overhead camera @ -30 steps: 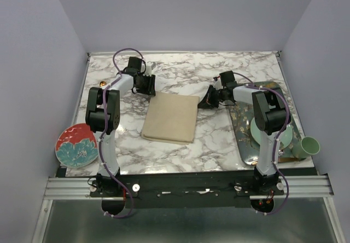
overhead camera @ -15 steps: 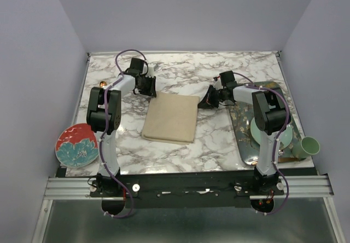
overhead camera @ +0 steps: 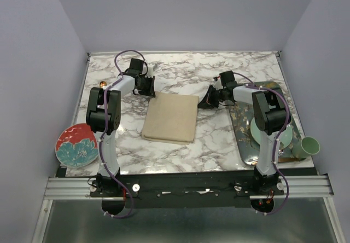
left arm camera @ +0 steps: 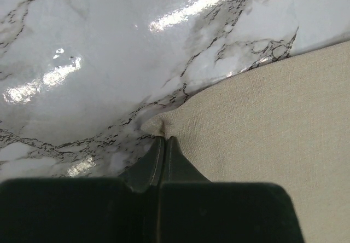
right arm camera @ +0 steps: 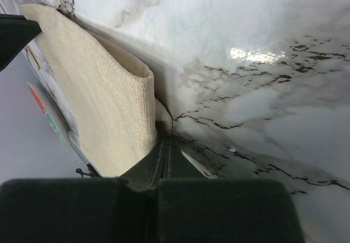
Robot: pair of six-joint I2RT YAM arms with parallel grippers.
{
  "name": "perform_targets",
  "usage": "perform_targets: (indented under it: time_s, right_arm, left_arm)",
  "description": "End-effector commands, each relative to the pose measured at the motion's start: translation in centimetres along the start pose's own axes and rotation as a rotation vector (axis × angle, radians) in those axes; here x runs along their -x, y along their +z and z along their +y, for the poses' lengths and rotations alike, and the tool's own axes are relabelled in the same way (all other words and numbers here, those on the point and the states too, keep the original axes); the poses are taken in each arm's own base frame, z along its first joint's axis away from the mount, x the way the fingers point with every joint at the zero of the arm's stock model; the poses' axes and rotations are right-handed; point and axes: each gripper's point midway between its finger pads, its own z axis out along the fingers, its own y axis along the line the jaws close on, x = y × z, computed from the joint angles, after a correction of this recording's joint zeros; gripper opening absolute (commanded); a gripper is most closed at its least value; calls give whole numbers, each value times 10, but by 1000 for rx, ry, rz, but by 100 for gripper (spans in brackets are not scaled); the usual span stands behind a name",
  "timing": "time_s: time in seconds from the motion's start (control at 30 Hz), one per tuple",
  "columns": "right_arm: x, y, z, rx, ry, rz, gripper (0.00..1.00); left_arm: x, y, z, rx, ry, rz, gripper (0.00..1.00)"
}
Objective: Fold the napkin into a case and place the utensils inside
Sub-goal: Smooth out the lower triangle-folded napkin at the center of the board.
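Nearest me, well back from the left gripper [overhead camera: 146,84] and off to its left, I am seeing one round red plate with a blue flower pattern [overhead camera: 77,145]. Back from the right gripper [overhead camera: 206,99] and to its right, one dark oblong tray flecked with gold [overhead camera: 244,147] is carrying one pale green plate [overhead camera: 287,138], and one pale green cup [overhead camera: 309,145] is standing just beside it. That makes two plates.

Between the two grippers, the one beige-tan cloth napkin [overhead camera: 170,117] is lying folded into a flat rectangle on the white marble-patterned tabletop [overhead camera: 219,139]. The left gripper is pinching its far left corner, fingers pressed together and the cloth puckering at the tips. The right gripper is clamping the far right corner likewise, holding it curled up off the marble.

Out left of the left gripper, one tiny gold-coloured thing [overhead camera: 102,82] is lying. I cannot tell what it is.
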Motion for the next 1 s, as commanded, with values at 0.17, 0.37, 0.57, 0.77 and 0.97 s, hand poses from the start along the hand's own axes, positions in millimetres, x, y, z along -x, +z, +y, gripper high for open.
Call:
perform_targets:
  time_s: [0.17, 0.37, 0.57, 0.77, 0.97]
  right_arm:
    - [15, 6, -3, -44, -47, -35, 1]
    - [53, -6, 33, 6, -215, -108, 6]
    - [58, -13, 44, 14, -274, -92, 21]
    - [13, -58, 52, 34, -346, -61, 31]
    - [-50, -97, 59, 113, -396, 26, 41]
  left_arm:
    - [2, -18, 5, 7, -25, -33, 38]
    - [22, -78, -39, -144, 286, -168, 53]
    - [-23, -112, -53, -180, 586, -83, 52]
    - [-106, -119, -76, -230, 934, 68, 50]
    - [-166, -108, -87, -248, 1141, 148, 50]
